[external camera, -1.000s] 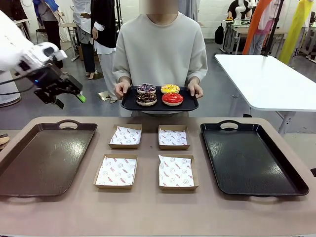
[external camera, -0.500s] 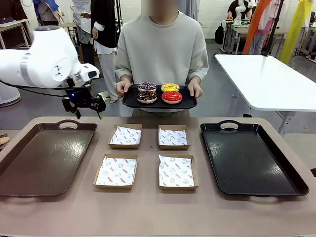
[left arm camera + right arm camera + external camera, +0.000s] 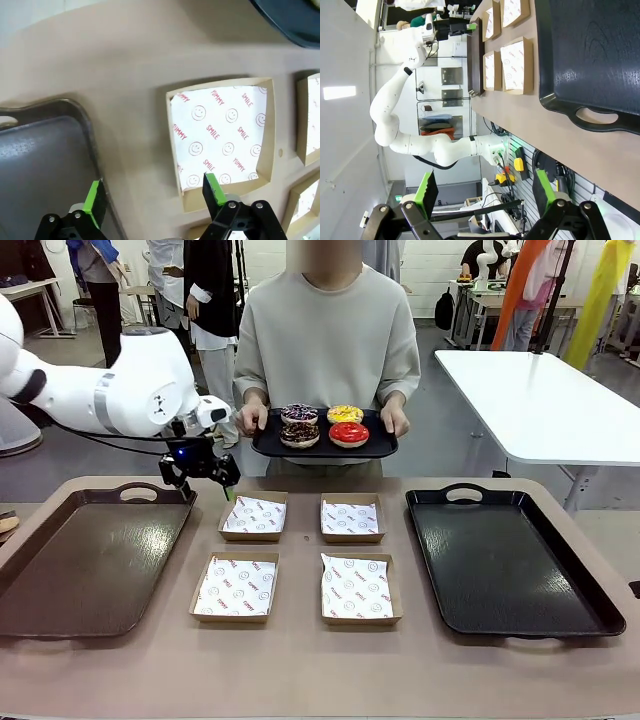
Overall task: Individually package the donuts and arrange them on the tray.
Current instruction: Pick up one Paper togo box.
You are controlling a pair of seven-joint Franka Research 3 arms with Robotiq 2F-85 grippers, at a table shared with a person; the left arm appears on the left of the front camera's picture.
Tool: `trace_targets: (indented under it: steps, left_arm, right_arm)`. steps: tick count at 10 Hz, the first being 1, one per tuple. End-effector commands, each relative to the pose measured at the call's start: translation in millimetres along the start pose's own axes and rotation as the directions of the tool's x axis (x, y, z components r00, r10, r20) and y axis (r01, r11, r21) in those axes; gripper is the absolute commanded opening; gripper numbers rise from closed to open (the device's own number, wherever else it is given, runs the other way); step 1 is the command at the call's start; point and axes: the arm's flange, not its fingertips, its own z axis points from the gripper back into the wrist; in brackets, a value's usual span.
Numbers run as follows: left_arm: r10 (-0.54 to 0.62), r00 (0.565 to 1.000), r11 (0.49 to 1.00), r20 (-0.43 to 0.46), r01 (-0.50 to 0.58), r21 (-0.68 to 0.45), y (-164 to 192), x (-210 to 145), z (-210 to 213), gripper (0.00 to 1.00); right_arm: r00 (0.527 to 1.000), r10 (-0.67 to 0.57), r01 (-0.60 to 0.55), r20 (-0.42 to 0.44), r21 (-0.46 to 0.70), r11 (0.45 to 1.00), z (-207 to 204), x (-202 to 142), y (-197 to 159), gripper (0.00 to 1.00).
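Observation:
Four donuts lie on a small black tray [image 3: 263, 445] that a person holds in both hands beyond the table's far edge. The yellow donut [image 3: 345, 415] and the red donut [image 3: 349, 434] are on the right. The sprinkled donut [image 3: 297, 414] and the dark chocolate donut [image 3: 297, 435] are on the left. My left gripper [image 3: 208, 486] hangs open just above the table's back left, between the brown tray's handle and the back-left paper box [image 3: 254, 517]. In the left wrist view that gripper [image 3: 154, 196] is empty, beside the smiley-paper box [image 3: 222, 132]. My right gripper [image 3: 485, 187] is open and empty, off the table.
Four paper-lined cardboard boxes sit in a square mid-table, including the back-right box [image 3: 352, 518], the front-left box [image 3: 236, 587] and the front-right box [image 3: 358, 588]. A large brown tray [image 3: 60, 600] lies at the left and a large black tray [image 3: 560, 615] at the right. A white table [image 3: 540, 400] stands behind on the right.
My left arm has swung in from the far left and come down toward the back-left box, still open. The person has raised the donut tray slightly.

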Motion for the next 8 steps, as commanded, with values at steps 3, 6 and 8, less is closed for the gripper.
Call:
trace_targets:
  steps: [3,6,8]
  left_arm:
    - [-0.005,1.0,1.0,-0.016,0.006,0.023,-26,-1,-19,1.0]
    - [-0.032,0.999,0.999,-0.035,0.032,-0.005,-24,-7,-21,1.0]
    - [-0.032,0.999,0.999,-0.035,0.032,-0.005,-24,-7,-21,1.0]
  right_arm:
    - [1.0,0.001,-0.001,-0.002,0.008,1.0,0,0,1,1.0]
    - [1.0,0.001,-0.001,-0.002,0.008,1.0,0,0,1,1.0]
    - [1.0,0.001,-0.001,-0.002,0.008,1.0,0,0,1,1.0]
